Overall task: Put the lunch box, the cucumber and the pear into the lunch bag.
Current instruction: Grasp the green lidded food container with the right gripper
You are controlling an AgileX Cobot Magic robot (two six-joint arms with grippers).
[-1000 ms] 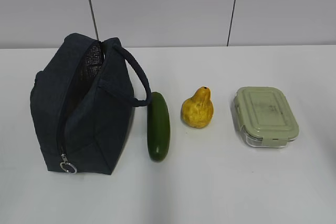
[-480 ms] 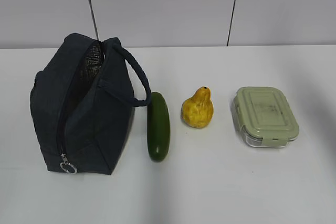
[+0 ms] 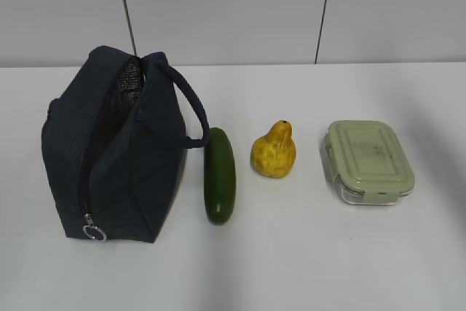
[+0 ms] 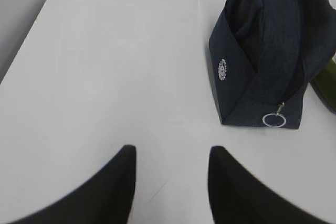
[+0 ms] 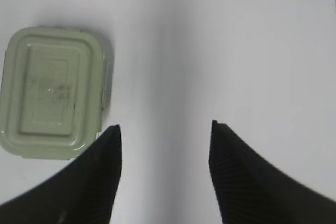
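The navy lunch bag (image 3: 116, 154) stands at the left with its zipper open and its silver ring pull (image 3: 95, 233) at the front bottom. The dark green cucumber (image 3: 220, 175) lies just right of it. The yellow pear (image 3: 274, 151) stands in the middle. The lunch box (image 3: 368, 161) with the sage-green lid sits at the right. Neither gripper shows in the exterior view. My left gripper (image 4: 170, 153) is open and empty over bare table, left of the bag (image 4: 262, 51). My right gripper (image 5: 165, 129) is open and empty, just right of the lunch box (image 5: 52, 90).
The white table (image 3: 291, 267) runs back to a grey panelled wall (image 3: 233, 5). The table's left edge (image 4: 26, 40) shows in the left wrist view. A sliver of cucumber (image 4: 326, 85) shows behind the bag there.
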